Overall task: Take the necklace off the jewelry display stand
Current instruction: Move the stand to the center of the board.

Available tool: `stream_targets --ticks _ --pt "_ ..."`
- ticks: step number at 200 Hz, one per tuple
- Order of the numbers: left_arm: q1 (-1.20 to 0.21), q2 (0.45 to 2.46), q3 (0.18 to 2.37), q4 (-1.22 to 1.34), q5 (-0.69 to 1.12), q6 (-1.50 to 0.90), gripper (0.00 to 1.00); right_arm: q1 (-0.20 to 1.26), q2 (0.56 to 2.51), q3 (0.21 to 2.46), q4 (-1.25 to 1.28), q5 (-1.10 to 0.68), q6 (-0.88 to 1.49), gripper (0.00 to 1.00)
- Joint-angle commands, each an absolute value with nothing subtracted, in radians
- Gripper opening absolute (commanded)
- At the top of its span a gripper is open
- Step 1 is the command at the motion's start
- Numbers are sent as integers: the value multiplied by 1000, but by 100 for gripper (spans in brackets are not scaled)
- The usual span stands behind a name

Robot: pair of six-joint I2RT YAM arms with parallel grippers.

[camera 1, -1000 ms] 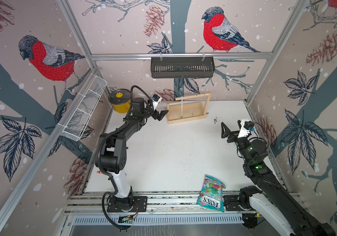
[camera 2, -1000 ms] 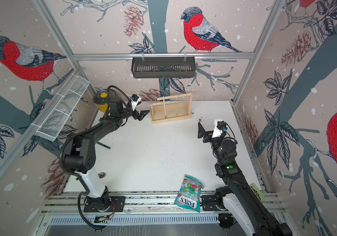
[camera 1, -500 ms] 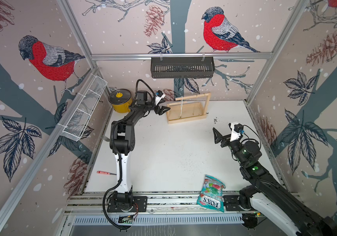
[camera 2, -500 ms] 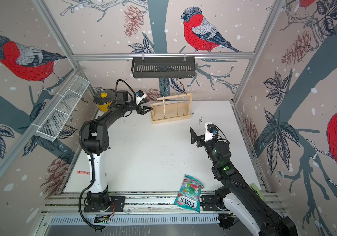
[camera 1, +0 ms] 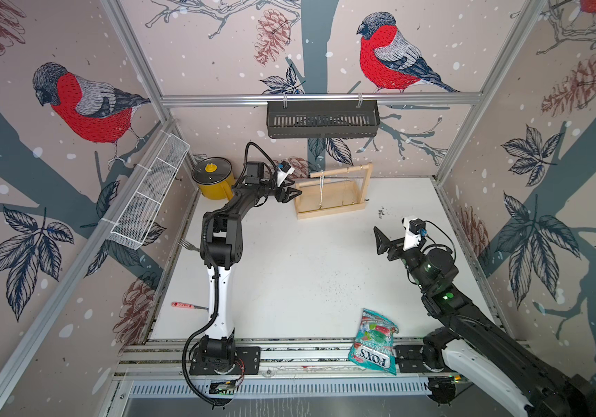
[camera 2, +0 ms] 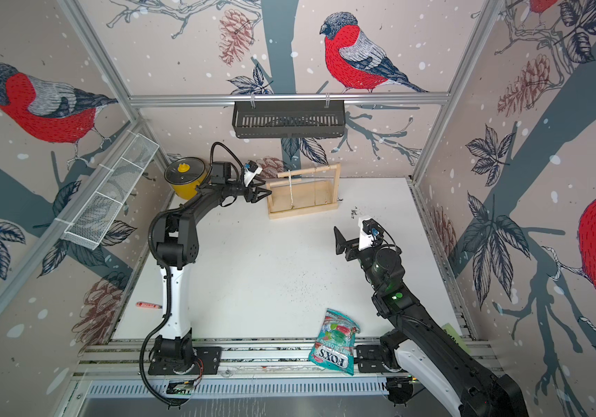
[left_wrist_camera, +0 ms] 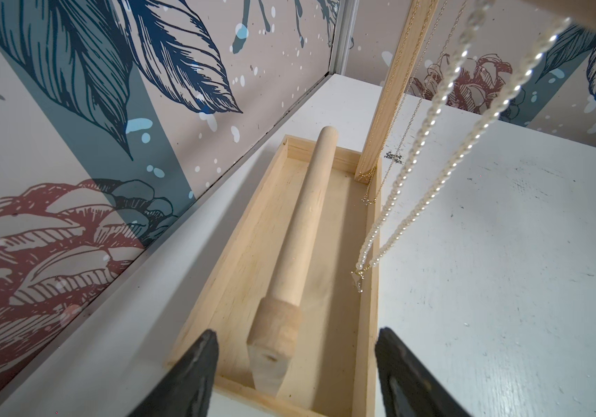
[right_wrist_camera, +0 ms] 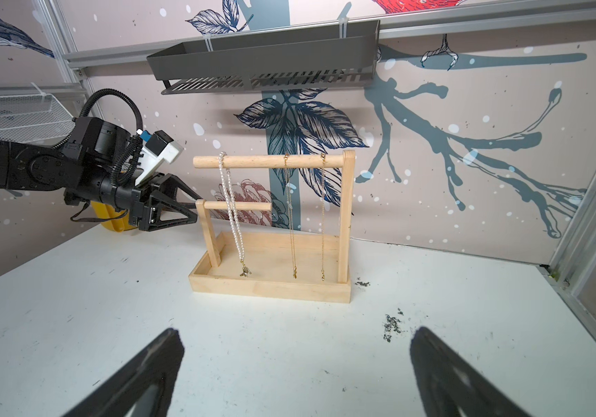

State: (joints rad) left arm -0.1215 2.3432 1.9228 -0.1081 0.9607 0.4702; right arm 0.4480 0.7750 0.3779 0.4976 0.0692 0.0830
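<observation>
Jewelry display stand (right_wrist_camera: 271,290) upright on counter (right_wrist_camera: 109,310). Pearl necklace (right_wrist_camera: 233,220) hangs from stand's top bar, near its free end; two gold chains (right_wrist_camera: 291,224) hang nearer the tall post. Left jaws apart, straddling stand's short post, gap visible either side. Right jaws wide apart, empty, well in front of stand.

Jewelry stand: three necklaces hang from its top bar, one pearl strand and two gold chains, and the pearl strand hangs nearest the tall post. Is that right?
Not quite. In the right wrist view the pearl strand hangs near the free end of the top bar, farthest from the tall post. The two gold chains hang between them.
</observation>
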Motion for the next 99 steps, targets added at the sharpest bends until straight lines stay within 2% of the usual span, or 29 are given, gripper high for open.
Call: stream_targets --ticks 1,31,99 --pt "-123 2354 1941 -102 988 471 65 459 773 383 533 107 97 100" --pt "-122 2373 1963 -129 1004 478 55 473 762 376 521 126 104 100" --pt "-127 2373 1951 -112 1071 475 50 486 731 362 489 162 109 100"
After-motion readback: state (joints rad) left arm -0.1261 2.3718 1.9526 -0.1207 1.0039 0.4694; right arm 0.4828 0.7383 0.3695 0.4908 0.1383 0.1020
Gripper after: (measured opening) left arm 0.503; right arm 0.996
